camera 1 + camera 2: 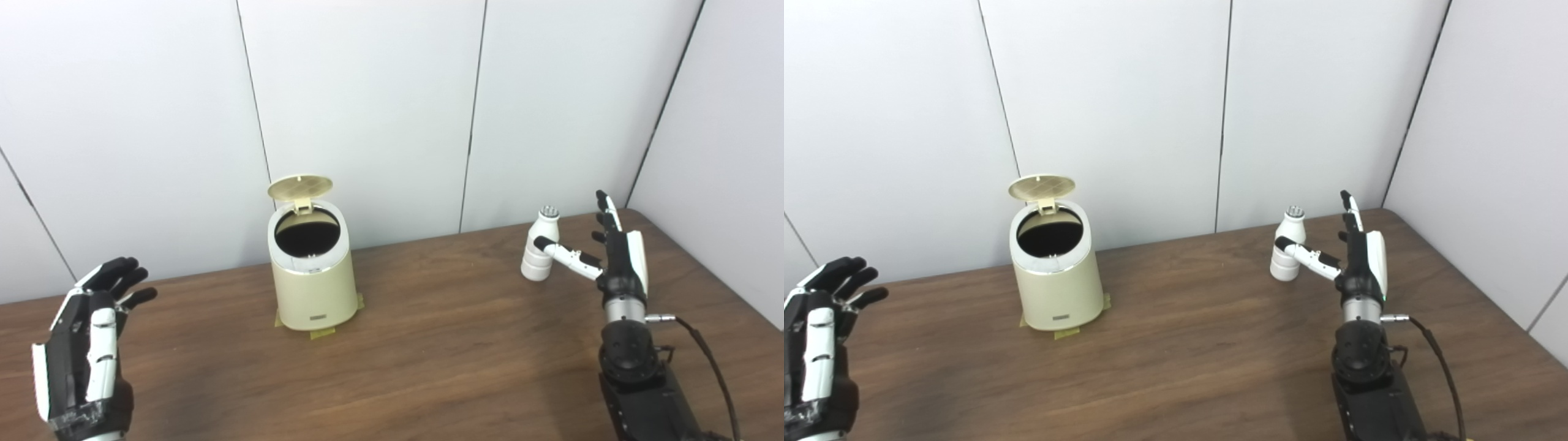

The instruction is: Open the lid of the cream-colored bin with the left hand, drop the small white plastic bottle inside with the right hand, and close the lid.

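Note:
The cream-colored bin stands on the wooden table left of centre. Its round lid is up and the dark inside shows. The small white plastic bottle stands upright at the back right. My right hand is open just right of the bottle, fingers pointing up, with its thumb reaching across the bottle's front; whether the thumb touches it I cannot tell. My left hand is part shut and empty at the front left, well away from the bin.
Tape patches mark the bin's base. White wall panels stand close behind the table and along its right side. A cable runs from my right wrist.

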Controlling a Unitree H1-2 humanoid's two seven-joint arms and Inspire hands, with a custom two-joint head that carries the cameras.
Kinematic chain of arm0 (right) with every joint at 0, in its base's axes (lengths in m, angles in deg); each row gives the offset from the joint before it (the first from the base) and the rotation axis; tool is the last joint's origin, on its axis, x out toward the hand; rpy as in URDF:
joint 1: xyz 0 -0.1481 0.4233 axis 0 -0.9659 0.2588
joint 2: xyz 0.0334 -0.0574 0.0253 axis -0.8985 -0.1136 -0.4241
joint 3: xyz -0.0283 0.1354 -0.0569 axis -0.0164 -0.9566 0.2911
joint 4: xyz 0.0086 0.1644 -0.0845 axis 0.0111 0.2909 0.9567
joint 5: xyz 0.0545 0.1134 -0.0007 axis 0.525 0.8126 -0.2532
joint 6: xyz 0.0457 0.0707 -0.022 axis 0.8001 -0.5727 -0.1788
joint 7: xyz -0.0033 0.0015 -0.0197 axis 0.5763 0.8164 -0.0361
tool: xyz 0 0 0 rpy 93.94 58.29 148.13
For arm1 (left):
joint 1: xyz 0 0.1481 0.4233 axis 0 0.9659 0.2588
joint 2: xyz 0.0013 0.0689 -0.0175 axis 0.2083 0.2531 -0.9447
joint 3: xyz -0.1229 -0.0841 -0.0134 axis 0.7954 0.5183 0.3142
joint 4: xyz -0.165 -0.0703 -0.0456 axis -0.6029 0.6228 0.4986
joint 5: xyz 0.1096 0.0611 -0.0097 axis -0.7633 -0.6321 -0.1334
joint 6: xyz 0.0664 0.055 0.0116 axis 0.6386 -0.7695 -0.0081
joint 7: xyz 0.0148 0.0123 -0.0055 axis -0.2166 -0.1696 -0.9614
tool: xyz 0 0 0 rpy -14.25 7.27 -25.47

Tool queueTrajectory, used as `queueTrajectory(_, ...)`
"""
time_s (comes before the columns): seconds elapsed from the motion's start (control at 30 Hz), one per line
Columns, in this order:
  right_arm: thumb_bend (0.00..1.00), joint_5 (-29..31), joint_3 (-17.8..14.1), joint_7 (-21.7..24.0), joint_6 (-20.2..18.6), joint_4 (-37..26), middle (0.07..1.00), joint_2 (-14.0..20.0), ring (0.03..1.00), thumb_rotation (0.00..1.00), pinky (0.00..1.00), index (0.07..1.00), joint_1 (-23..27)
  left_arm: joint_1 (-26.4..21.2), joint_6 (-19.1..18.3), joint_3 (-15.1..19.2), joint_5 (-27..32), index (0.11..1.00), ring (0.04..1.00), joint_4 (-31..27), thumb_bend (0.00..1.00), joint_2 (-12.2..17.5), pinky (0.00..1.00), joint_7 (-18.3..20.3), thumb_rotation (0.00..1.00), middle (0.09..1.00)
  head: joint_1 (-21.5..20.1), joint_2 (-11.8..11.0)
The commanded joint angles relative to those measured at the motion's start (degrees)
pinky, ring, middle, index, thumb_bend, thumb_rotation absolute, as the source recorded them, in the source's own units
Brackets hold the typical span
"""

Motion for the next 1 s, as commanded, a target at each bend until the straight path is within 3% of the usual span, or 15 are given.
queueTrajectory(0.0,0.98,1.36,-0.67,-0.55,3.04,0.40,0.966,0.87,0.944,0.41,0.85,0.945,1.32,-1.71,0.96,0.05,0.11,0.721,0.747,-2.54,0.27,0.48,0.65,0.32,0.55,0.755,-0.02,0.09)
queueTrajectory(0.17,0.96,3.86,-0.66,-0.36,5.90,3.76,0.952,0.94,0.908,0.36,0.78,0.945,1.51,-1.50,0.53,0.09,0.29,0.722,0.749,-3.20,0.28,0.61,0.66,0.45,0.55,0.756,-0.16,0.32)
queueTrajectory(0.5,0.92,1.86,0.56,-1.56,5.35,9.01,0.885,2.61,0.824,0.34,0.71,0.907,3.19,-1.32,0.16,0.07,0.18,0.718,0.750,-3.99,0.28,0.71,0.66,0.55,0.56,0.754,-0.29,0.63)
queueTrajectory(0.7,0.91,2.83,0.42,-1.03,4.75,10.28,0.897,2.92,0.854,0.33,0.75,0.902,4.44,-1.35,0.78,0.02,-0.02,0.720,0.747,-3.65,0.26,0.90,0.65,0.93,0.55,0.753,-0.43,0.79)
queueTrajectory(0.8,0.90,3.58,0.31,-0.66,5.28,10.59,0.886,3.02,0.821,0.30,0.69,0.909,4.94,-1.27,0.28,0.08,-0.07,0.725,0.748,-3.97,0.26,0.73,0.66,0.67,0.55,0.756,-0.42,0.81)
queueTrajectory(0.97,0.89,4.20,0.67,0.23,4.25,10.79,0.909,3.65,0.876,0.32,0.77,0.930,5.71,-1.29,0.21,0.08,-0.11,0.723,0.744,-4.01,0.26,0.53,0.65,0.50,0.55,0.751,-0.48,0.82)
